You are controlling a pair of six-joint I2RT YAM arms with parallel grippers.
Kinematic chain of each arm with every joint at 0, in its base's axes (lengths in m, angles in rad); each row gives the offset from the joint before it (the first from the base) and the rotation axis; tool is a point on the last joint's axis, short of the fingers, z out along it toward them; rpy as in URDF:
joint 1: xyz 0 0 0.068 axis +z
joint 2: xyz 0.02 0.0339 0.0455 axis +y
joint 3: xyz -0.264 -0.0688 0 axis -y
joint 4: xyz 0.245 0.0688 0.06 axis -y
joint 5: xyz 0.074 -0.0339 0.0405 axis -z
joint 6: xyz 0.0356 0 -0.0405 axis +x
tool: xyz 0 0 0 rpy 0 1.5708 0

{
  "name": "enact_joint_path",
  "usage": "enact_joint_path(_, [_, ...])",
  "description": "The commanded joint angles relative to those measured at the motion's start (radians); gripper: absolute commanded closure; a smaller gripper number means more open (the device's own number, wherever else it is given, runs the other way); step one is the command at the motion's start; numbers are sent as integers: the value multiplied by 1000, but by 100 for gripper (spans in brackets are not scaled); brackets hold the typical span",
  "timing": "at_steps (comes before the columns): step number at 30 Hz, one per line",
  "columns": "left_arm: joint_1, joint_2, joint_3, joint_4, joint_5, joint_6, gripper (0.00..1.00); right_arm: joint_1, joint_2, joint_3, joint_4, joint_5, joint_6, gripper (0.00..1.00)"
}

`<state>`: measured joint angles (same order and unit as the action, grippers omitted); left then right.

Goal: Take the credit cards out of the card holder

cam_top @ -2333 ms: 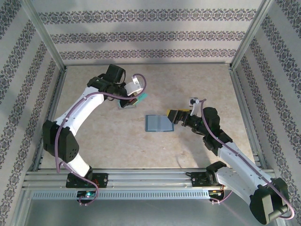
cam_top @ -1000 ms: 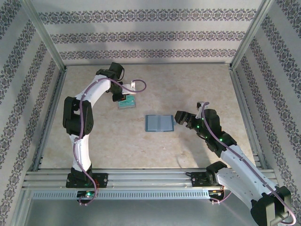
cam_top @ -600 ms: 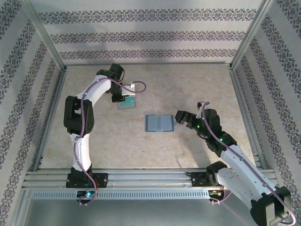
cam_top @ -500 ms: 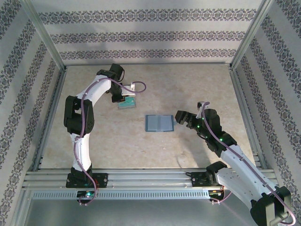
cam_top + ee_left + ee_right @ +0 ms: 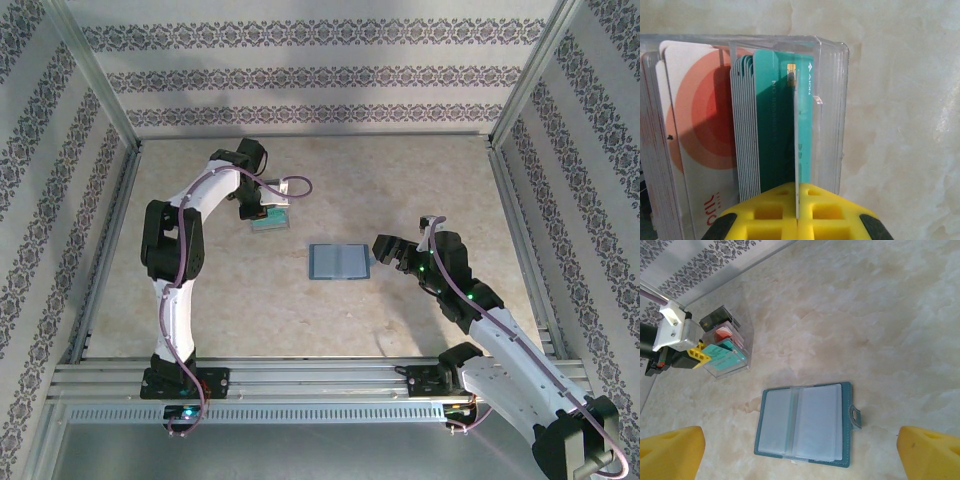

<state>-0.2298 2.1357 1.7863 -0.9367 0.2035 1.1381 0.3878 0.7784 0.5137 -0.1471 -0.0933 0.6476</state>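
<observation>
The card holder [image 5: 338,261] lies open and flat mid-table, teal with two pale panels [image 5: 805,425] and a clasp tab. My left gripper [image 5: 797,192] is shut on a thin credit card [image 5: 796,140] seen edge-on, held upright in a clear plastic box [image 5: 832,100]. The box holds red-and-white [image 5: 700,130], grey [image 5: 745,135] and teal [image 5: 772,130] cards. From above, the left gripper [image 5: 262,207] sits at the box [image 5: 272,222]. My right gripper [image 5: 385,250] stands open just right of the holder, its yellow fingertips [image 5: 670,455] wide apart with nothing between them.
Patterned walls and metal rails [image 5: 520,210] enclose the beige tabletop. The clear box [image 5: 730,360] stands left of and beyond the card holder, with bare table between them. The left arm's white links [image 5: 175,250] arch over the table's left side.
The left arm has folded more upright and its gripper has come down to the box with the card. The right gripper drew back slightly from the holder earlier, then stayed still.
</observation>
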Motion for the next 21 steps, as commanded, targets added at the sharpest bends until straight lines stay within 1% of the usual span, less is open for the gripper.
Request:
enact_joint_path(1, [-14,11,37,-45,-16,20,100,-9,-16,26,-5,15,0,2])
enact_joint_path(7, [-25,23,64,-56,-9,5,99,-9,-18,27,-4,7,0,2])
enact_joint_path(13, [-32,31,80,-71,-12,2,91,-9,-24,27,-5,6,0,2])
enact_joint_path(16, [-31,31,82,-74,-16,-3,84,-9,-24,26,-7,6,0,2])
enact_joint_path(21, [-31,30,85,-74,-24,-7,83,-9,-24,24,-11,9,-1,2])
